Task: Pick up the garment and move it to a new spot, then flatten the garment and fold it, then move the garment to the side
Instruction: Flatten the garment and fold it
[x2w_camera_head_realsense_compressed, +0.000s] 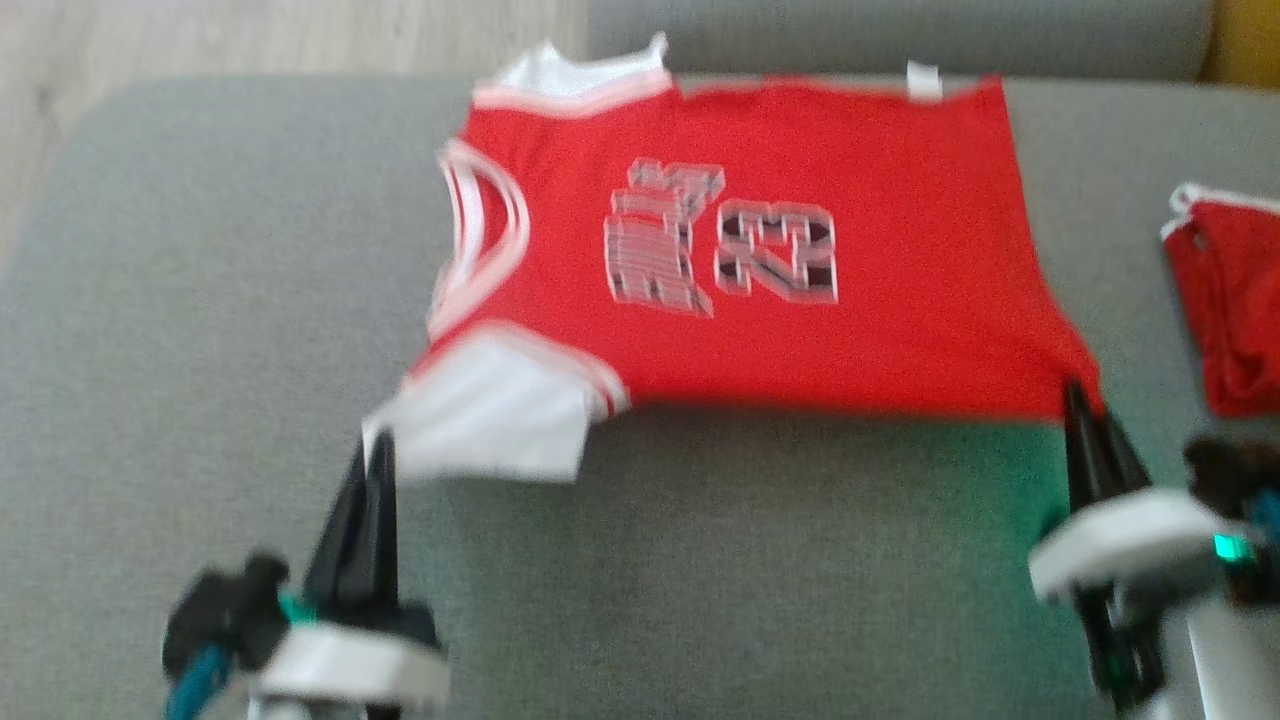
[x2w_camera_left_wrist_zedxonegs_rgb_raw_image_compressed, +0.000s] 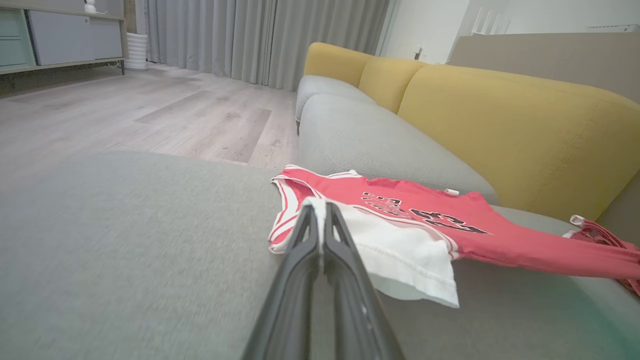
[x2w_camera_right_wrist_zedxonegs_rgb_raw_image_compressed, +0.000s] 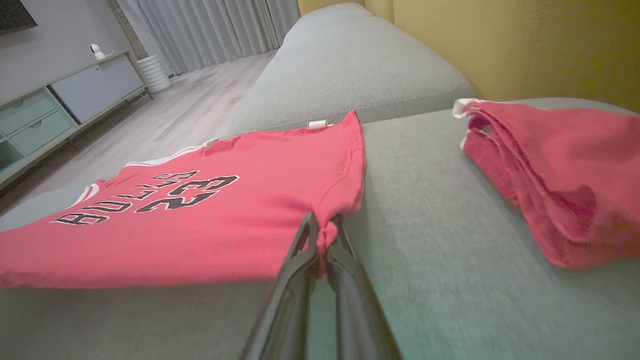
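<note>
While we hold the garment (x2w_camera_head_realsense_compressed: 900, 250) by two corners, either thin pinch could slip.
Our left gripper (x2w_camera_head_realsense_compressed: 378, 440) is clamped on the white shoulder flap at its tips, and our right gripper (x2w_camera_head_realsense_compressed: 1078, 395) is closed on the bunched red hem corner. If we pull unevenly, the garment spreading away beyond both fingertips could skew or crease. It is red with white trim, print side up, and its near edge seems lifted off the grey cushion (x2w_camera_head_realsense_compressed: 700, 560).

A grey sofa seat (x2w_camera_head_realsense_compressed: 200, 350) bears 1 red jersey (x2w_camera_head_realsense_compressed: 900, 250) and 1 folded red garment (x2w_camera_head_realsense_compressed: 1235, 300).
</note>
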